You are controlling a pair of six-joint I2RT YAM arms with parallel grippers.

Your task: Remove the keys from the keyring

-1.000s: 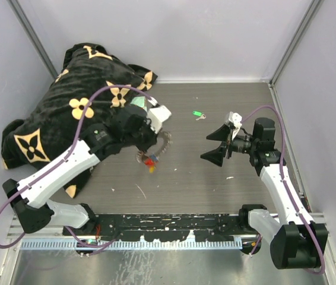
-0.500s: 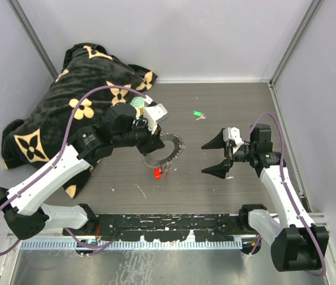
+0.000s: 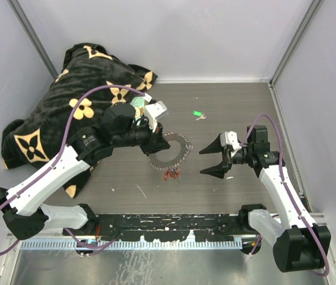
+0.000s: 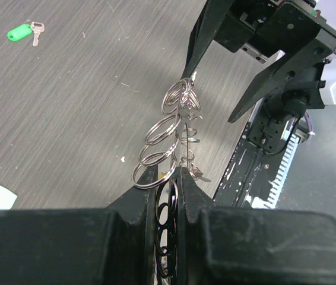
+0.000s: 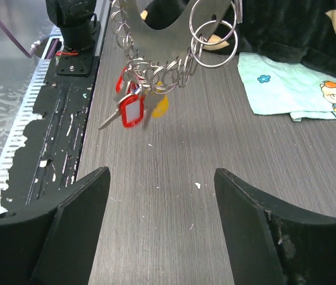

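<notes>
My left gripper (image 3: 157,143) is shut on the rim of the keyring (image 3: 172,152) and holds it up over the middle of the table. In the left wrist view the keyring (image 4: 174,127) shows edge-on between the closed fingers, with small silver split rings along it. The keys (image 5: 133,107), with red and orange tags, hang in a bunch from its lower rim; in the top view the keys (image 3: 171,173) dangle well above the tabletop. My right gripper (image 3: 213,159) is open, facing the ring from the right, a short way off. Its fingers (image 5: 73,208) hold nothing.
A loose key with a green tag (image 3: 197,114) lies on the table behind the ring. A black flower-patterned blanket (image 3: 61,113) fills the back left, with a pale printed cloth (image 5: 292,89) at its edge. The black arm rail (image 3: 168,222) runs along the near edge.
The left arm has carried the keyring to the right, toward the right gripper, with the keys swinging under it. The right gripper has turned and dropped slightly, and its jaws have narrowed a little.
</notes>
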